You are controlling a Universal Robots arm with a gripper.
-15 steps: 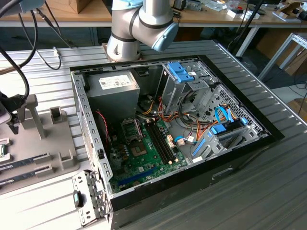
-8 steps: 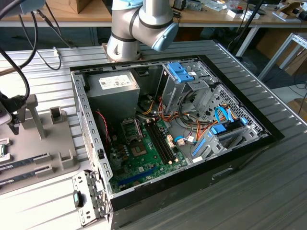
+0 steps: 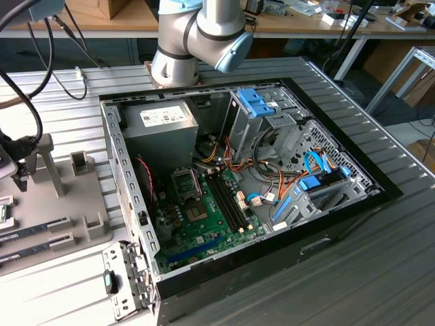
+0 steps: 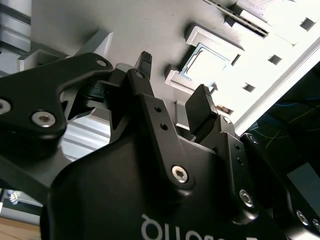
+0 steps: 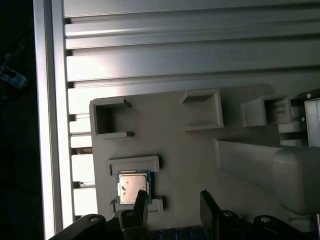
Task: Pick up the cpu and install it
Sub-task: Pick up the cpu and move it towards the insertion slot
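Our jaws hang spread and empty above the grey holder (image 5: 200, 145) on the desk (image 5: 175, 50), where the cpu (image 5: 134, 186) lies between 2 ridges. 1 fingertip (image 5: 141, 197) looks to overlap the chip's edge, so we judge a straight descent could strike or tilt it.

The cpu (image 5: 133, 187) has a smooth silver-grey metal top with a dull shine and a thin blue rim. The holder (image 5: 200, 150) is matt grey plastic. The gripper (image 5: 172, 196) is matt black, and its fingers (image 4: 150, 110) carry bright steel screws. The table (image 5: 175, 50) is ribbed aluminium with a satin finish. In the exterior view the computer case (image 3: 126, 166) is bare sheet metal, with a glossy green circuit board (image 3: 204, 227) and blue plastic clips (image 3: 255, 102).
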